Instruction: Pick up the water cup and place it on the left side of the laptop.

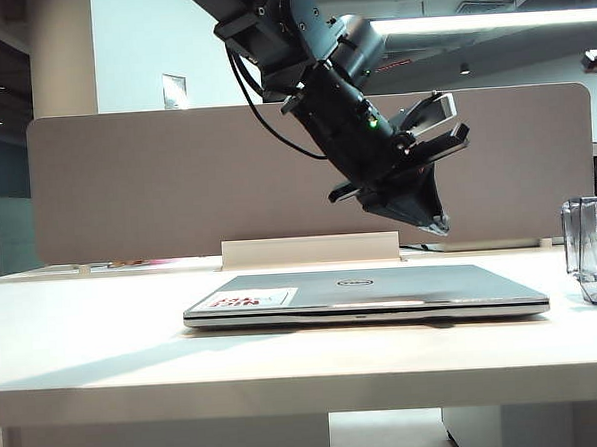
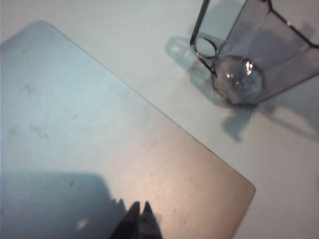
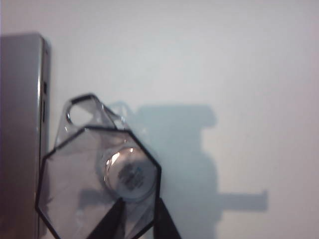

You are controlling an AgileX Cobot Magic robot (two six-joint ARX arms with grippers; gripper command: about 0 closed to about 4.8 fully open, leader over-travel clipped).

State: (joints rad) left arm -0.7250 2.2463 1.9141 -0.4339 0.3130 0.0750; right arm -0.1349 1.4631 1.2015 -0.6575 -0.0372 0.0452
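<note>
White desk [image 1: 84, 335], grey partition behind: your water cup [image 1: 594, 250] stands upright right of the closed laptop [image 1: 367, 295], not yet lifted. Your right gripper [image 3: 137, 219] hovers over its rim, jaws spread, gripping nothing. Your left gripper [image 2: 138, 219], pressed together and empty, hangs over the lid. Grasp, carry and placement all remain.

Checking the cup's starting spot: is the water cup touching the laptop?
Apart. The left wrist view shows bare table between the water cup and the laptop edge.
</note>
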